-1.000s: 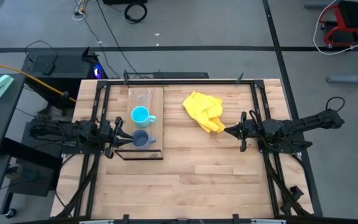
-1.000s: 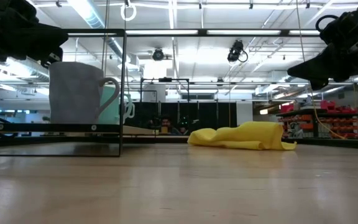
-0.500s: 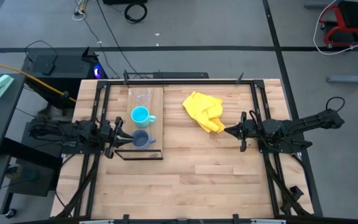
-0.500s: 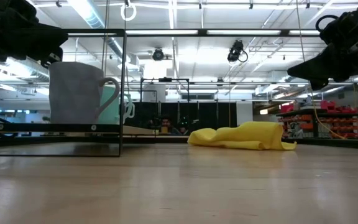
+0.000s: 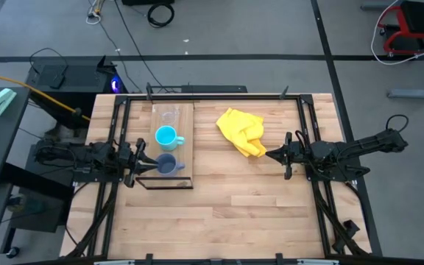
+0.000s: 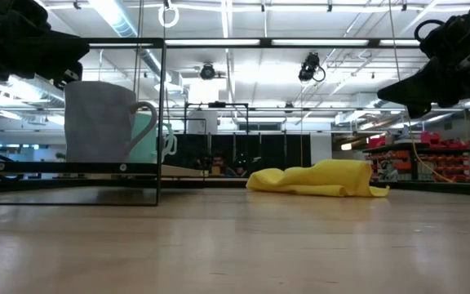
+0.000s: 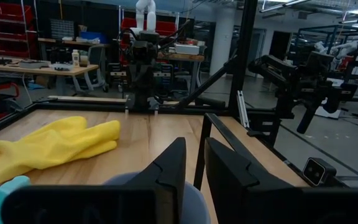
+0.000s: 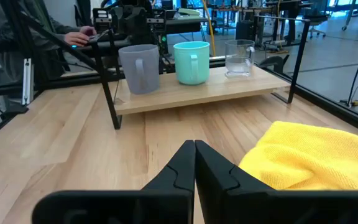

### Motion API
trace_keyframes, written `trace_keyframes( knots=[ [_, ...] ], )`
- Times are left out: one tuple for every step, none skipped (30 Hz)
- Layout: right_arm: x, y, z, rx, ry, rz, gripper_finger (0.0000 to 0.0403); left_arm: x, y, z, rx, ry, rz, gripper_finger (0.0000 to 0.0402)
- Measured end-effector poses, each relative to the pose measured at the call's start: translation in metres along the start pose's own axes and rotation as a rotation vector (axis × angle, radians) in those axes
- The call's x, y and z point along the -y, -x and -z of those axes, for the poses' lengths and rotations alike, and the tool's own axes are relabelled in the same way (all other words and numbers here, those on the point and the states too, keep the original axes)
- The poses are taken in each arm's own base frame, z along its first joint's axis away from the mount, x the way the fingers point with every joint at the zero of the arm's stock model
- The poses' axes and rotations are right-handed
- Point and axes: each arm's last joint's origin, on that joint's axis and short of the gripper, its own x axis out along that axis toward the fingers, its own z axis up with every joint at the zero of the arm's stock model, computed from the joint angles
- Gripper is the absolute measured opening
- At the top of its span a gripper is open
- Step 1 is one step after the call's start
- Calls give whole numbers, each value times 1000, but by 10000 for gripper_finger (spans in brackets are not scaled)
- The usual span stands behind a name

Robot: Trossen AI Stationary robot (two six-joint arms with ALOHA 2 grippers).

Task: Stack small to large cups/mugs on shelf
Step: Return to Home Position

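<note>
Though just as before, dark mug (image 5: 166,165), cyan mug (image 5: 166,136), glass cup (image 5: 169,115) on shelf (image 5: 188,121)

shelf (image 8: 197,90): raised wood plank | upright, in row on it: blue-grey mug (image 8: 140,68), cyan mug (image 8: 191,62), clear cup (image 8: 239,57)

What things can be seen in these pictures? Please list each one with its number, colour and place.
shelf: one, light wood with a black frame, on the table's left part
glass cup: one, clear, at the shelf's far end
cyan mug: one, bright cyan, middle of the shelf
dark mug: one, blue-grey, on the shelf at the black frame end
cloth: one, yellow, crumpled on the table right of the shelf
table: one, pale wood, under everything
person: one, dark sleeve, in the room beyond the shelf
left hand: one, black, beside the dark mug, fingers slightly apart
right hand: one, black, near the cloth, fingers together
</note>
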Motion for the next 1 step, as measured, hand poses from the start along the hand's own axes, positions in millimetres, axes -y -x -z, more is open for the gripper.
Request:
trace_keyframes(
  knots=[
    [0,0,0,0,0,0,13,0,0,0,0,0,0,67]
  ],
)
